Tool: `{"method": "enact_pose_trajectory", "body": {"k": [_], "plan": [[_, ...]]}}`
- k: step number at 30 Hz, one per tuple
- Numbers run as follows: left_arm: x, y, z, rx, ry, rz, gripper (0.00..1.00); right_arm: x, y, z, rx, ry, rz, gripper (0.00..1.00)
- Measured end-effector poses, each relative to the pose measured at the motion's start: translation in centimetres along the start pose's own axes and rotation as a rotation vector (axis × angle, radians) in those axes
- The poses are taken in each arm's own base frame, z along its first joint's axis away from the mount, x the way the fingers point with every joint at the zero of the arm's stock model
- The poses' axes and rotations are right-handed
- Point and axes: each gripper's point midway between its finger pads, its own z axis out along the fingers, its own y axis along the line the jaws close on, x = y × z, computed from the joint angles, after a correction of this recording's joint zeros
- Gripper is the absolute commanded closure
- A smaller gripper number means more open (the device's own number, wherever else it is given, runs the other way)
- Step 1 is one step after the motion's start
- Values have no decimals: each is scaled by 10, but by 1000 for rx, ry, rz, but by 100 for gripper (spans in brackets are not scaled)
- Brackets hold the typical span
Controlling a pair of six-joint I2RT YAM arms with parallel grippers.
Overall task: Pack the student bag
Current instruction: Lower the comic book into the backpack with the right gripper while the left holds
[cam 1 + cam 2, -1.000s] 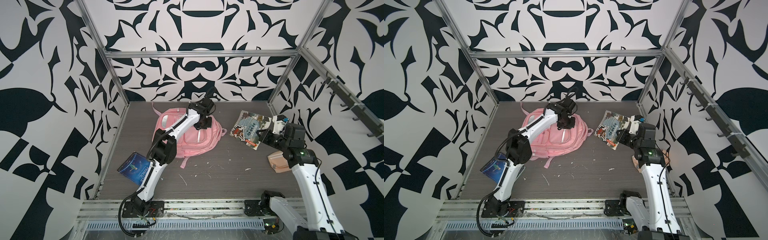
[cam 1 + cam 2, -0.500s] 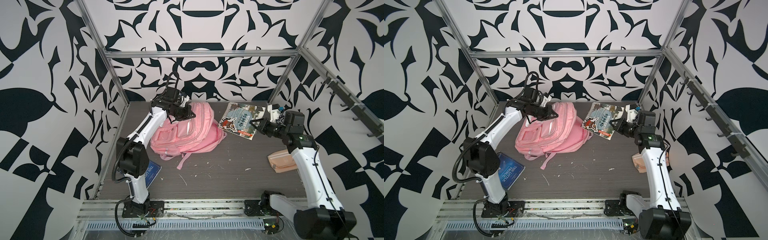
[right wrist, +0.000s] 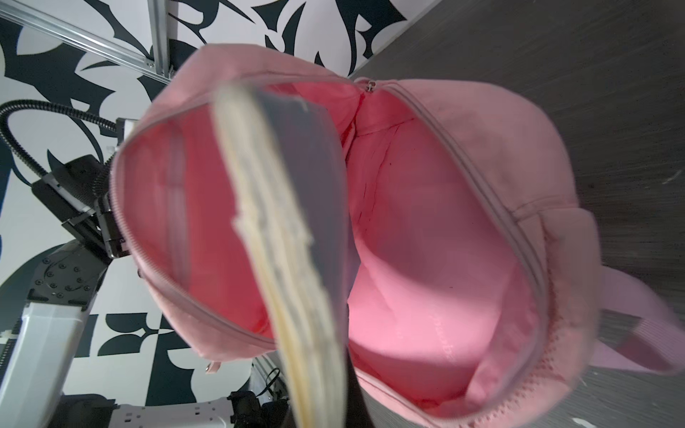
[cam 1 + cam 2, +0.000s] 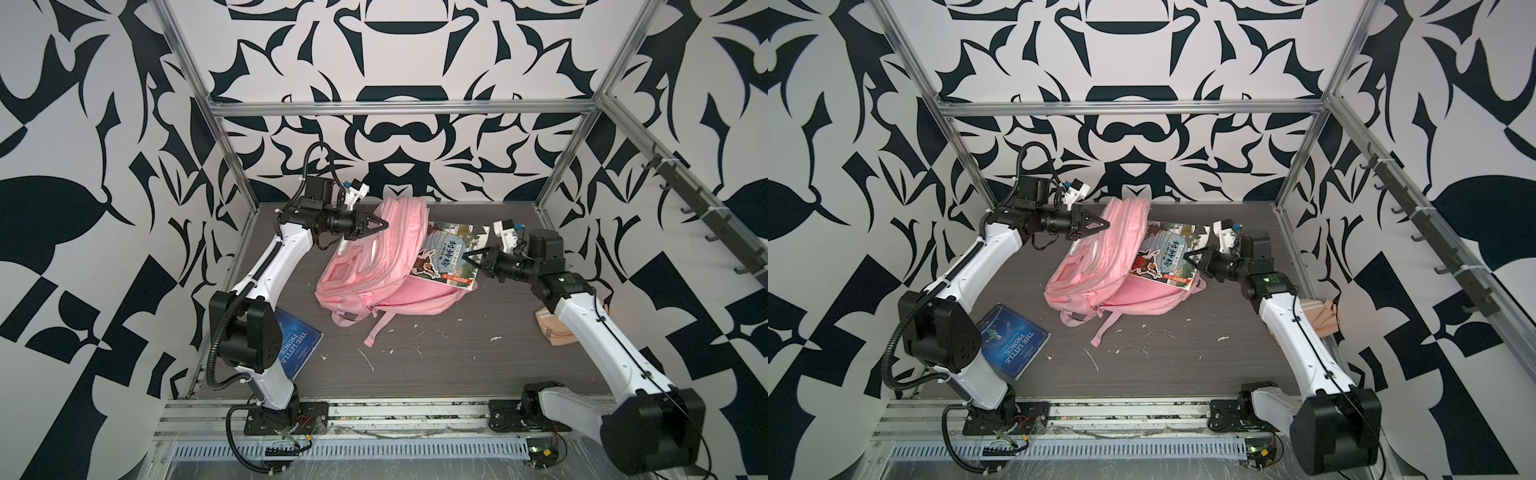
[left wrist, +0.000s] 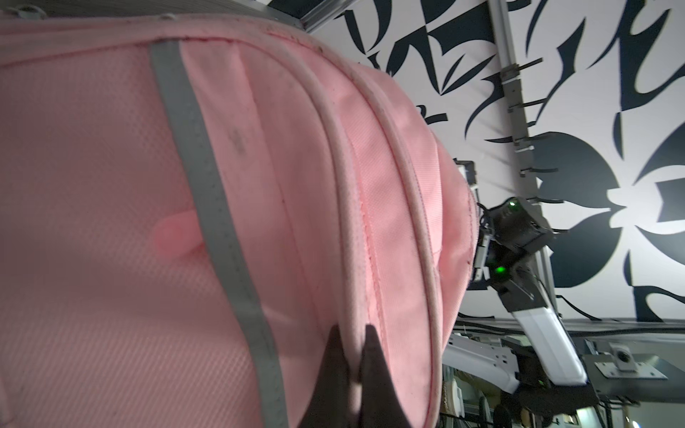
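Student bag: your pink student bag (image 4: pixel 365 266) (image 4: pixel 1096 270) lies on the tabletop (image 4: pixel 436 365), from the centre toward twelve o'clock. Its main compartment is unzipped and the mouth gapes toward three o'clock.
Left pincer: your left pincer (image 4: pixel 384 224) (image 4: pixel 1106 225) (image 5: pixel 350 333) is clamped on the student bag's piped rim at the bag's eleven o'clock, holding that side raised.
Right pincer: your right pincer (image 4: pixel 467 254) (image 4: pixel 1187 254) is clamped on the illustrated book (image 4: pixel 449 257) (image 3: pixel 281 259) at the bag's three o'clock.
Illustrated book: it is tilted, with its far edge at the open mouth, over the pink lining.
Blue book: the blue book (image 4: pixel 297 347) lies flat at eight o'clock, partly behind your left arm.
Beige pouch: the beige pouch (image 4: pixel 555 332) sits at four o'clock, partly hidden by your right arm.
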Motion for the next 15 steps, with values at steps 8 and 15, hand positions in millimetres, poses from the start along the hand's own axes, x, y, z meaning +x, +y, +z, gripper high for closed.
{"method": "enact_pose_trajectory", "body": {"k": [8,15], "plan": [[-6,-17,0,91,-2,-2,100,36,2,50,-55,118,51,100],[-7,-17,3,117,7,-14,100,41,-32,79,0,166,96,100]]}}
